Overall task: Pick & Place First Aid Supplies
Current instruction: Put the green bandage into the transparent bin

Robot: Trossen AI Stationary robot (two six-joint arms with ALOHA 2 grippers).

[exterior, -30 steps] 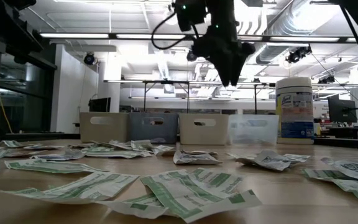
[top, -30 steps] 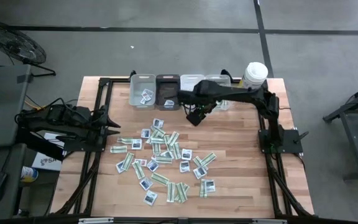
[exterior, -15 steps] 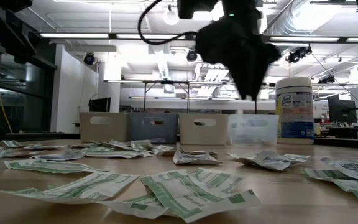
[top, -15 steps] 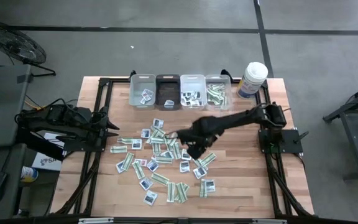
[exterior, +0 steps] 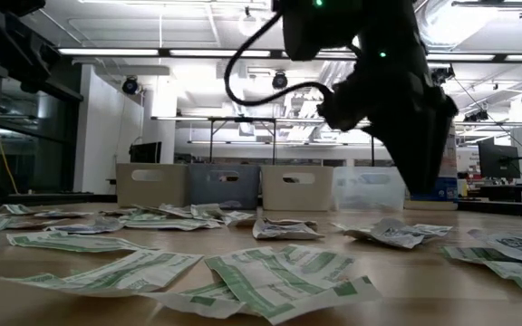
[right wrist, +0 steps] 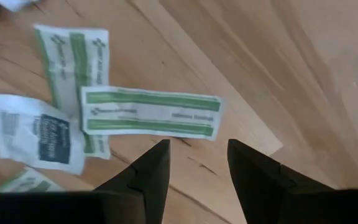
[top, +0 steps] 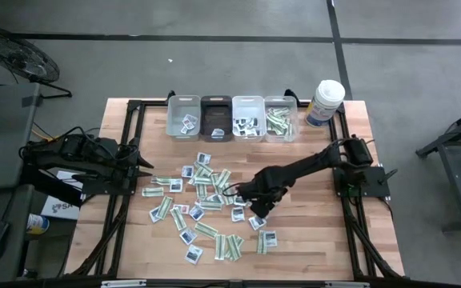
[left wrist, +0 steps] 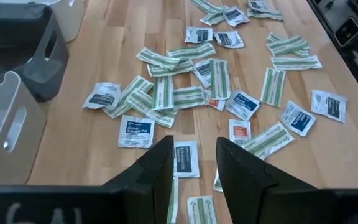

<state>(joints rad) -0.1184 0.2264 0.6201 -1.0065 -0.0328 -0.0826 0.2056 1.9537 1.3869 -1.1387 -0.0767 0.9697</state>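
A few flat paper packets [top: 272, 120] lie in the four small plastic bins [top: 201, 107], most remain scattered (right gripper [right wrist: 194, 163] parted, empty, above a green-and-white strip packet [right wrist: 151, 112]).

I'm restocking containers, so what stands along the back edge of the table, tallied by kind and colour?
Light bins: 3
Dark bin: 1
Canister: 1
Total: 5
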